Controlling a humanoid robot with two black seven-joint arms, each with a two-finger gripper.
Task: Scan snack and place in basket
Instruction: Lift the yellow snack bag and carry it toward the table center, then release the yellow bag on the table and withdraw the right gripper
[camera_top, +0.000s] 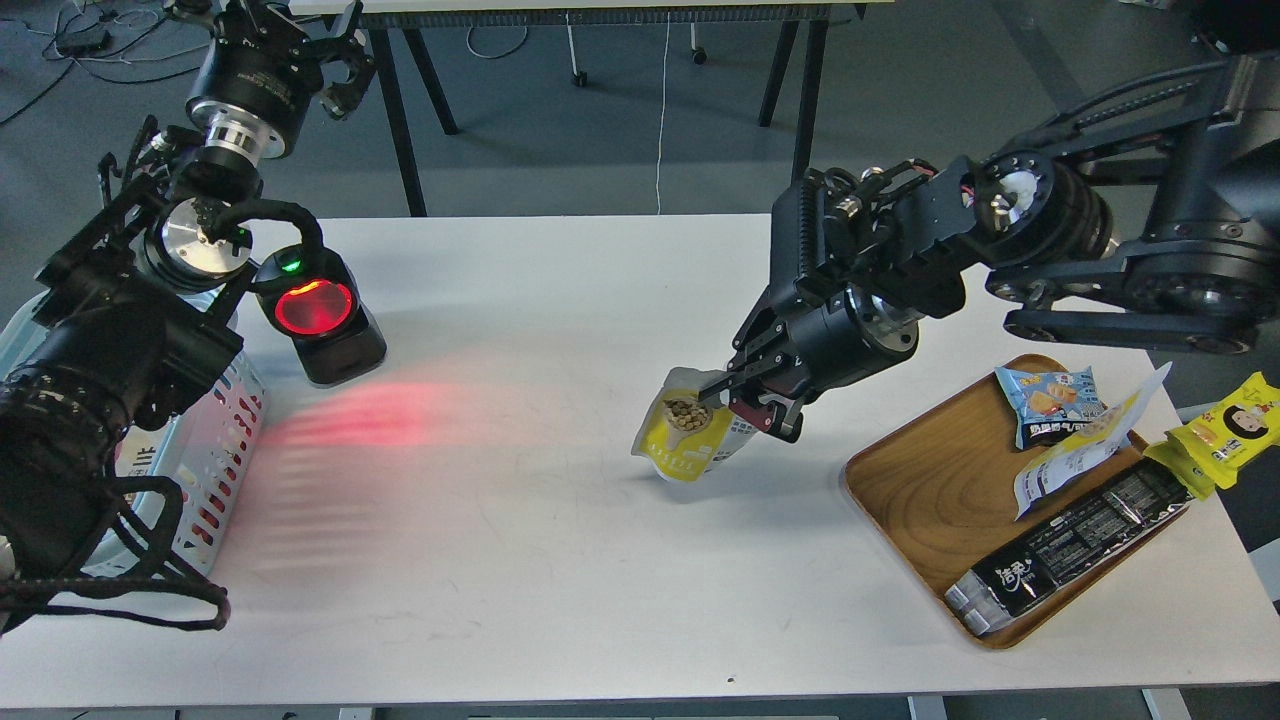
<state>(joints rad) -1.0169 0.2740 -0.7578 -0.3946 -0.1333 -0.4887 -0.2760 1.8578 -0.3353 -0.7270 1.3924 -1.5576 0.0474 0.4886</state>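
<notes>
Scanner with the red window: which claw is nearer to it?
Left. The left claw hangs above and behind the scanner; the right claw is far across the table, gripping the snack.

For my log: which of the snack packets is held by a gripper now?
The small yellow pouch with beans pictured, pinched by the right gripper above the table. The other packets lie on the wooden tray.

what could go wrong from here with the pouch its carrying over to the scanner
1. The right tool pinches the snack only near its top edge and it hangs tilted, so it could slip or swing loose above the table.
2. The yellow front faces the camera, so the scanner might miss the barcode.
3. The left arm covers much of the basket, so the drop-off could be crowded.
</notes>
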